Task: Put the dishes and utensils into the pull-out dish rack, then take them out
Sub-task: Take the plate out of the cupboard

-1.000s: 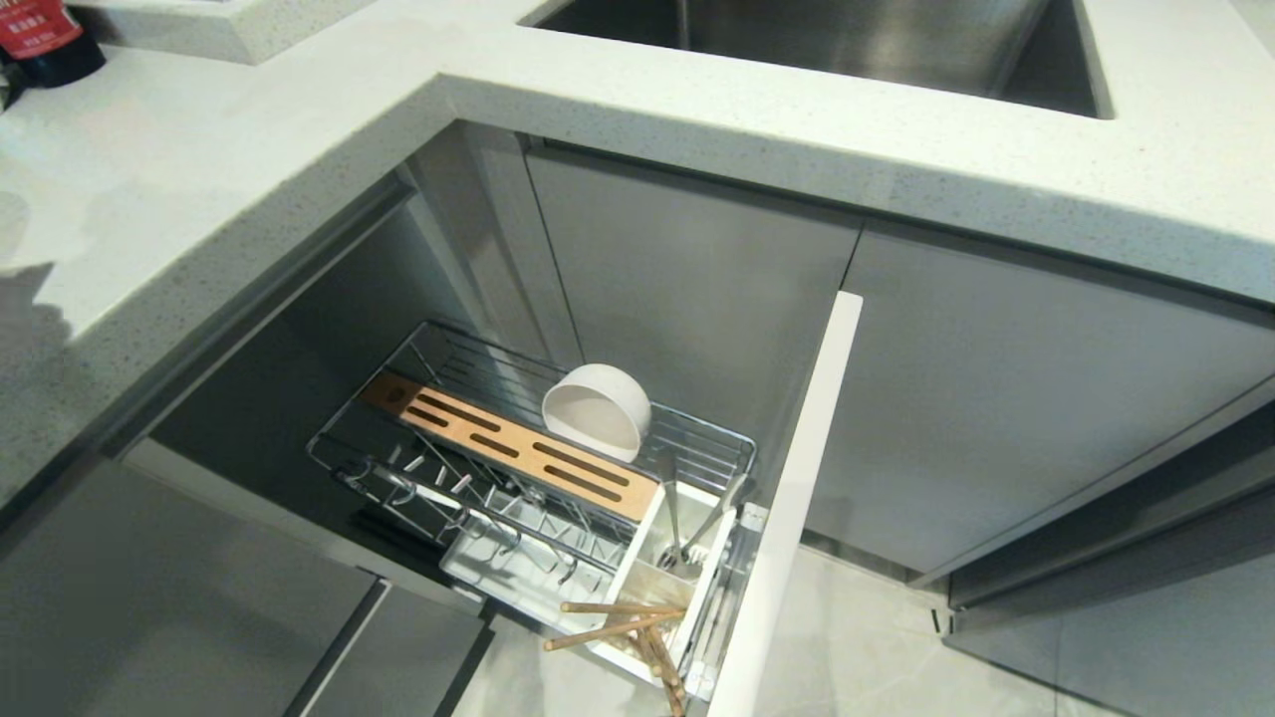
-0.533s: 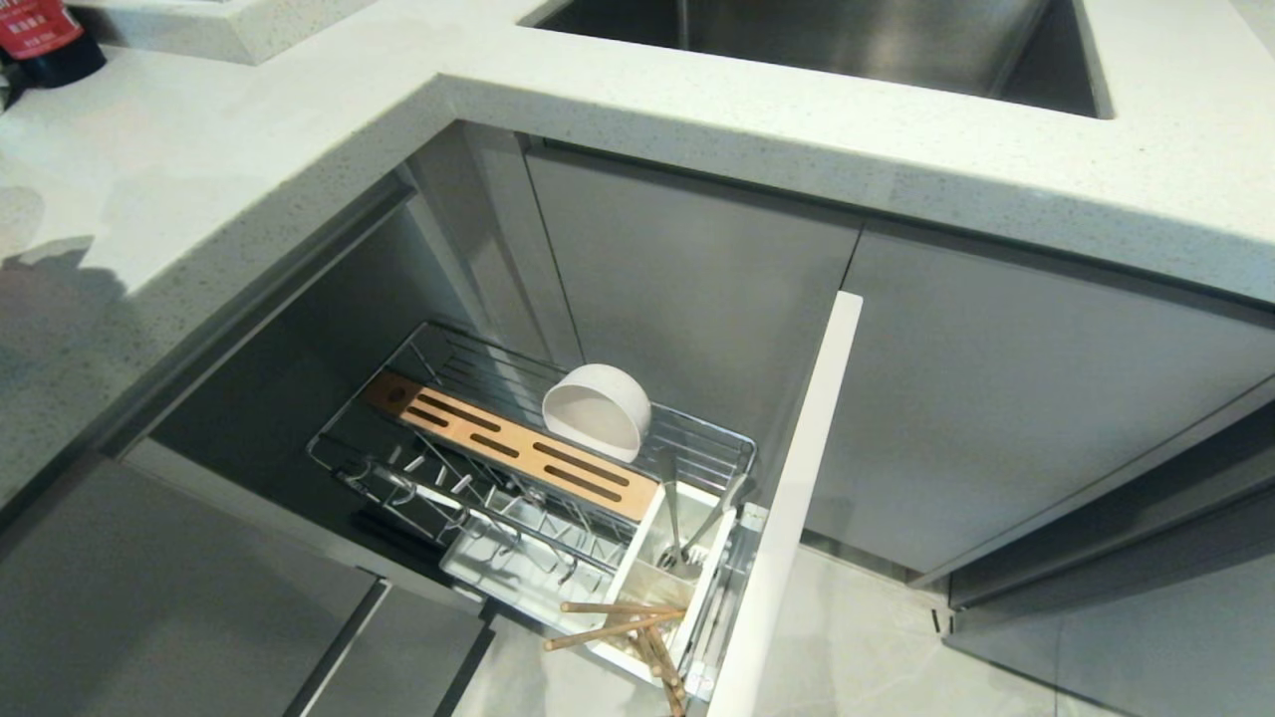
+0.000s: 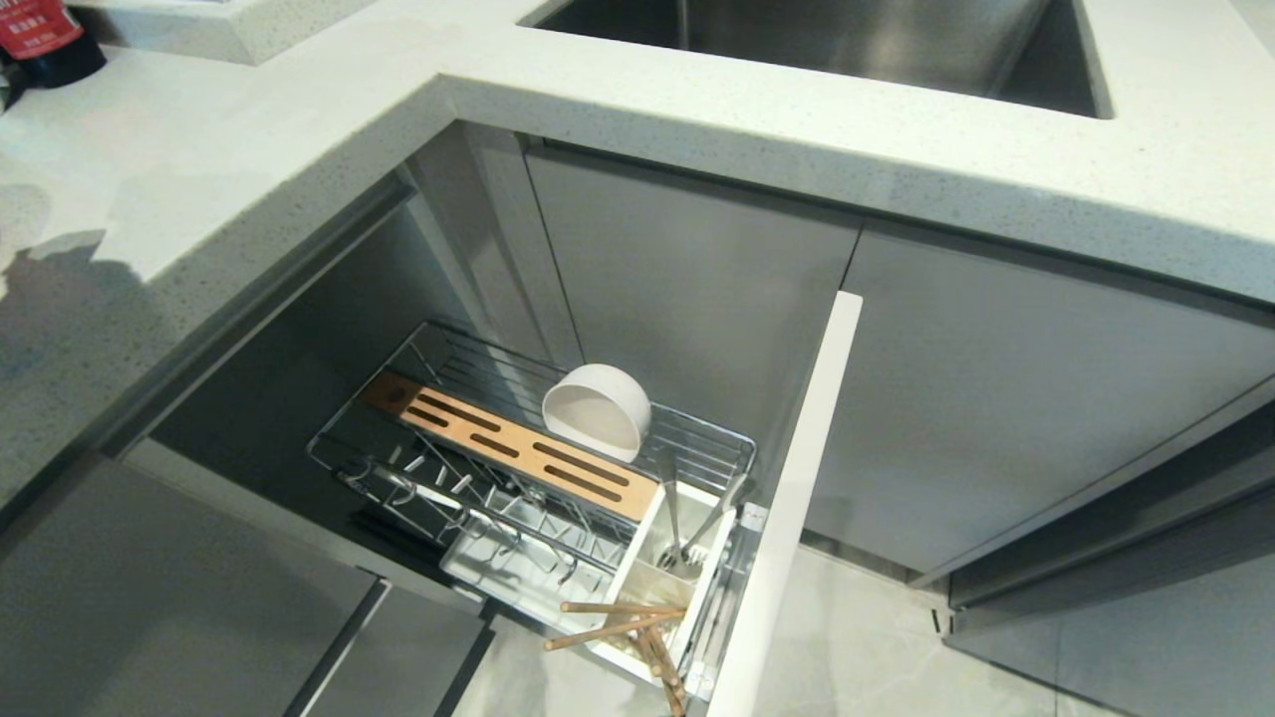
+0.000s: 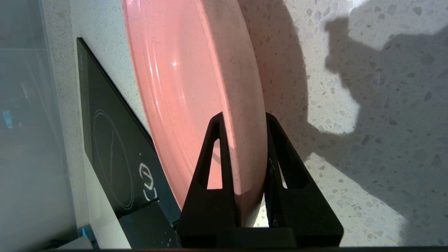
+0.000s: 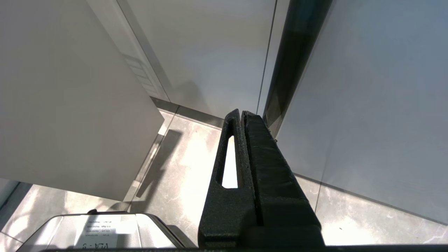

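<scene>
Over countertop (image 4: 350, 87), left hand (image 4: 243, 120) clamping plate (image 4: 182, 77).

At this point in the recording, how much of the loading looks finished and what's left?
Done: the white bowl sits in the pull-out dish rack, and the chopsticks and spoon stand in its caddy. In hand: the left gripper is shut on the pink plate over the countertop. Left: slotting the plate, then unloading. The right gripper hangs idle, shut.

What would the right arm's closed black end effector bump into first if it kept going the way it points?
Probably the grey cabinet front straight beyond the right end effector. Its two fingers are pressed together, holding nothing, and nothing stands between them and that panel. How far off the panel lies is hard to judge from the wrist view.
</scene>
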You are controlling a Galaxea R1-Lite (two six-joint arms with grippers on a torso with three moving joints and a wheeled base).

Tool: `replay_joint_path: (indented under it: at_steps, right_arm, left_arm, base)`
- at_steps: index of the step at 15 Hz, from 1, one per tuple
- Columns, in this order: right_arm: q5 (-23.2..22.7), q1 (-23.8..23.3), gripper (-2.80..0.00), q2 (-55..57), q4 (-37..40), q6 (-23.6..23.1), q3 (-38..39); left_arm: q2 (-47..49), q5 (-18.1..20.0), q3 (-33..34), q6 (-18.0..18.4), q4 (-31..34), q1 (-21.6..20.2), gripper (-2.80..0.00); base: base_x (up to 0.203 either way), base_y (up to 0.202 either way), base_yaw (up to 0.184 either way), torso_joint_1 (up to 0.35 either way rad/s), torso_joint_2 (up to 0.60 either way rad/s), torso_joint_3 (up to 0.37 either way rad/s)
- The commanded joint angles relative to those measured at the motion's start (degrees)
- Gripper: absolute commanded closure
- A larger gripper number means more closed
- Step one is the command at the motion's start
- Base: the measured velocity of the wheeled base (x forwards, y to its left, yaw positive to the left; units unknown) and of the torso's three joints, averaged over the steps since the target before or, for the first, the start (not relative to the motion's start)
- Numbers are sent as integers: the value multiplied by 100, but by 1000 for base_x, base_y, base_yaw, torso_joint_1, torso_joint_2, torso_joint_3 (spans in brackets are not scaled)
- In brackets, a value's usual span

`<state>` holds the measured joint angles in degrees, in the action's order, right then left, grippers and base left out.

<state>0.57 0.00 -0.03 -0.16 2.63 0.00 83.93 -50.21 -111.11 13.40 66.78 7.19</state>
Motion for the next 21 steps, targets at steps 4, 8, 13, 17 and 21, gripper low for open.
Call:
replay_joint_path:
  at_steps: [4,8,13,17,21]
  right_arm:
    - [4,0,0,3,-2,0,0]
    - [4,0,0,3,-2,0,0]
    - [-4,0,0,3,-2,0,0]
    - [-3,1,0,3,-2,0,0]
    - [4,0,0,3,-2,0,0]
  left_arm:
    - [-34,-15,-33,-10,3,10,0]
    - [-79,-10,-34,-30,9,11,0]
    - [-123,-15,-34,-30,10,18,-280]
    - [-279,25,-34,-54,-280,54,-280]
    - [-552,567,-13,-93,-1116,114,-280]
  base:
    - [0,0,0,0,0,0]
    - [0,0,0,0,0,0]
    - [0,0,0,0,0,0]
    - [0,0,0,0,0,0]
    - [0,0,0,0,0,0]
